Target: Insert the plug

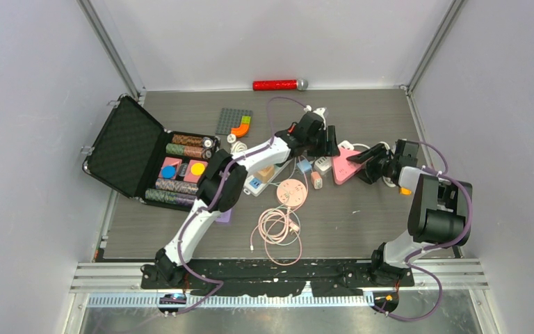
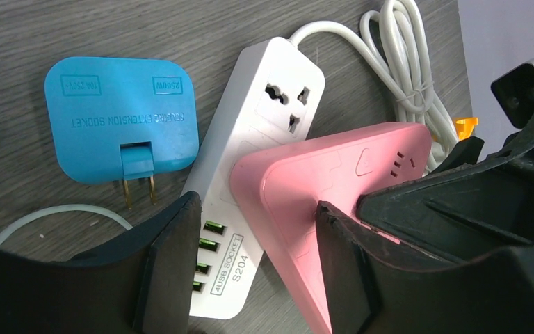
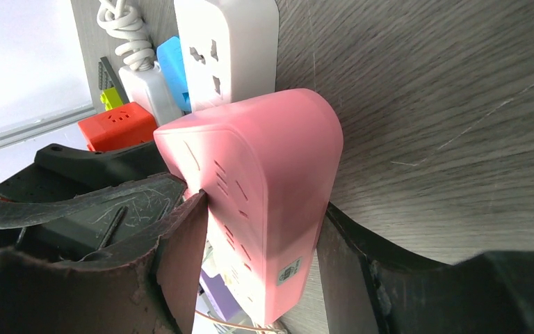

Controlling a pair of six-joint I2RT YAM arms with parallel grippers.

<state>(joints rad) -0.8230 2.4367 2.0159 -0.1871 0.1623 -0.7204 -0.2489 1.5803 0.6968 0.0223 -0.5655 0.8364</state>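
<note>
Both edges of the pink strip [image 3: 271, 160] sit pinched in the right claw [image 3: 259, 212]; left claw [image 2: 257, 209] half-open over its corner.

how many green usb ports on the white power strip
4: green usb ports in one row at the white power strip's near end, partly covered by the left gripper.

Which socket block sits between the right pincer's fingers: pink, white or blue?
The pink triangular plastic power strip: the right pincer has a finger on each side of it. The white rectangular strip and blue square adapter lie beyond its fingertips.
</note>
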